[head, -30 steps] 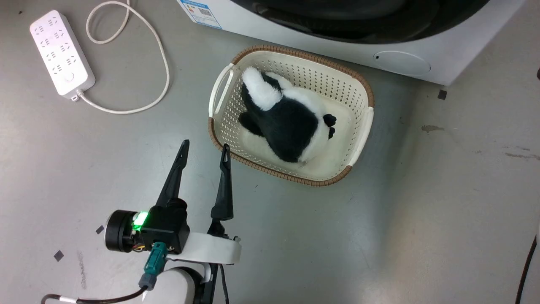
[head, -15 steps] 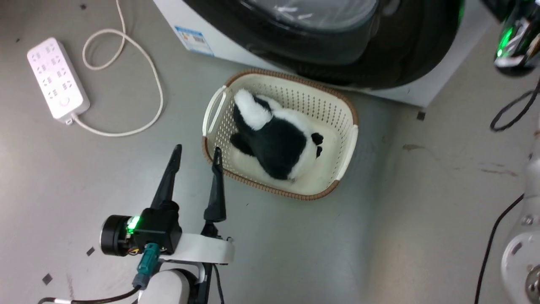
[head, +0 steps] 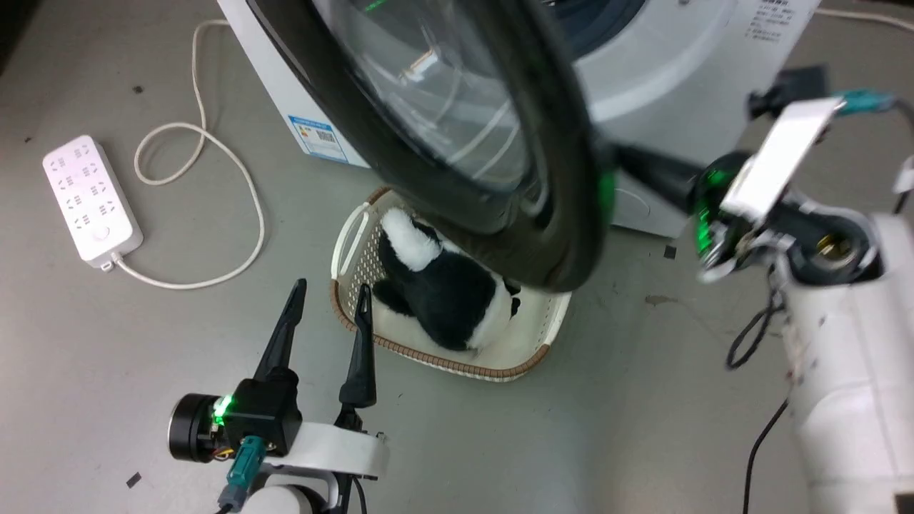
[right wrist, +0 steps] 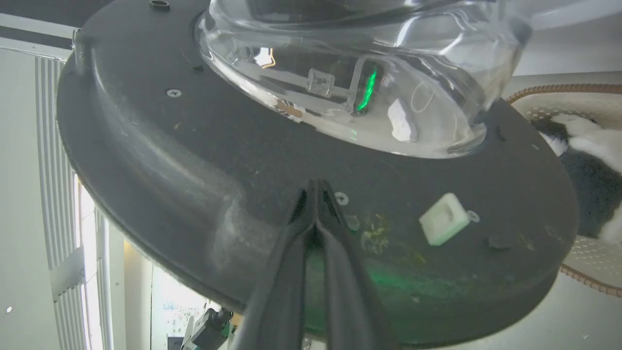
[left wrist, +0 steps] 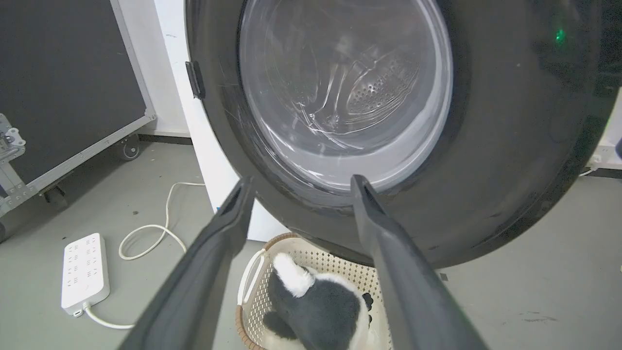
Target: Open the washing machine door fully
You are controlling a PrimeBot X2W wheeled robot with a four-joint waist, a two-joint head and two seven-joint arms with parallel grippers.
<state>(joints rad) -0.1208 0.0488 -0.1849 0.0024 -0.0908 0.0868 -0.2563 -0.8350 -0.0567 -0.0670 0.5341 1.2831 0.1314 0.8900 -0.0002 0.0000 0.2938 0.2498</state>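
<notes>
The washing machine door [head: 564,178] is a wide black rim around a bulging glass bowl [head: 443,93]. It stands partly swung out from the white washing machine [head: 678,93], over the basket. My right gripper [head: 621,163] reaches in from the right, its tips at the door's inner side. In the right wrist view the right gripper [right wrist: 316,187] is shut, its joined tips against the door's dark inner face [right wrist: 194,155] just below the glass bowl [right wrist: 364,73]. My left gripper [head: 330,293] is open and well above the floor. In the left wrist view the left gripper [left wrist: 301,181] faces the door's outer rim [left wrist: 510,146].
A cream perforated basket [head: 457,368] with a black-and-white plush toy [head: 443,293] sits on the floor under the door. A white power strip [head: 89,196] and its looped cable lie at the left. A black wheeled case [left wrist: 63,73] stands left of the machine.
The head camera has tilted up. The door has swung further out and now hangs over the basket. My right arm has come into view at the right. The left gripper has stayed open.
</notes>
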